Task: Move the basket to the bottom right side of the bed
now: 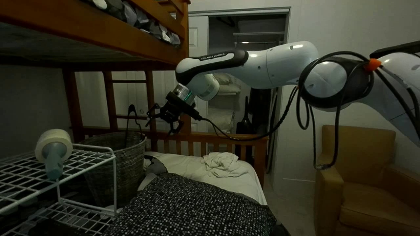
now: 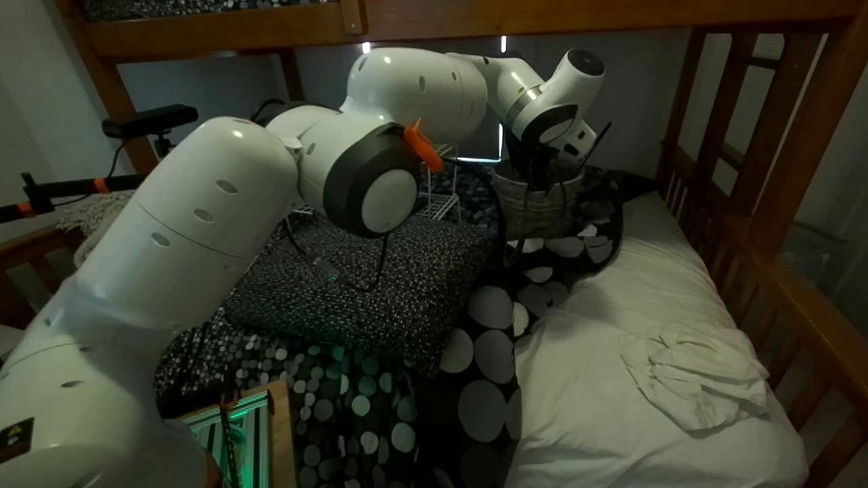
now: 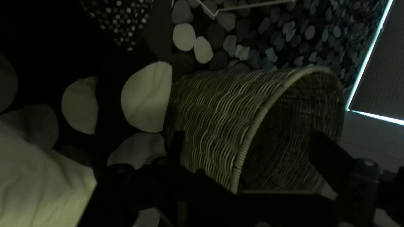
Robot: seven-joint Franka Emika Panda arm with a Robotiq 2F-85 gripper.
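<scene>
In an exterior view a white rack (image 1: 115, 185) partly hides the basket (image 1: 129, 164), the gripper (image 1: 158, 129) near its rim, jaws wide. In an exterior view it stands on the bed (image 2: 644, 285), mouth partly lost behind the dark gripper; I can't tell whether they touch. In the wrist view the rim shows between parted fingers (image 3: 331, 157), the gripper's body hiding its lower stretch.

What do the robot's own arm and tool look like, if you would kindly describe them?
The Franka Emika Panda arm is glossy white and rounded, with black joint sections and FRANKA EMIKA lettering. Black cables loop along it past an orange tie. A silvery wrist collar carries a green light; the tool is black, with two jointed fingers.
</scene>
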